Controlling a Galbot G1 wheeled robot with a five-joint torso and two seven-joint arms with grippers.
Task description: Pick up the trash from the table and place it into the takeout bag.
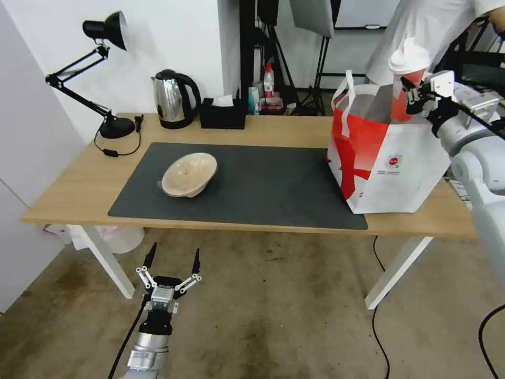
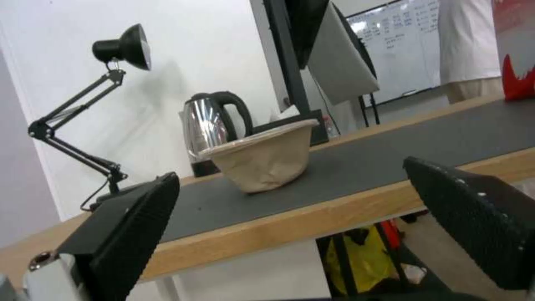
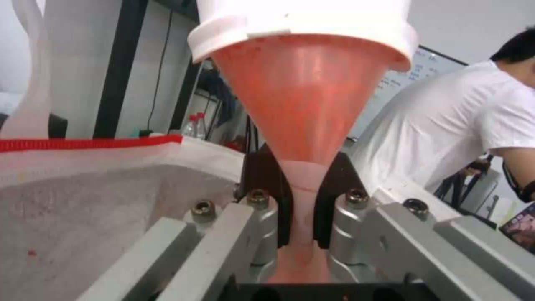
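Red cup point(image 1: 407, 79), one, pinched in right pincer point(image 1: 413, 92) seemingly above takeout bag point(image 1: 386, 158); left pincer point(image 1: 173, 263) spread.

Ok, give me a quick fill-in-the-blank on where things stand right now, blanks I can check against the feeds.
1. The right end effector is shut on the red ____, held over the takeout bag.
2. The beige shallow bowl rests on the dark grey ____ on the table.
3. The left end effector hangs below the table's front edge with its fingers ____.
4. The steel kettle stands beside a black ____ box.

Missing words: cup; mat; open; tissue
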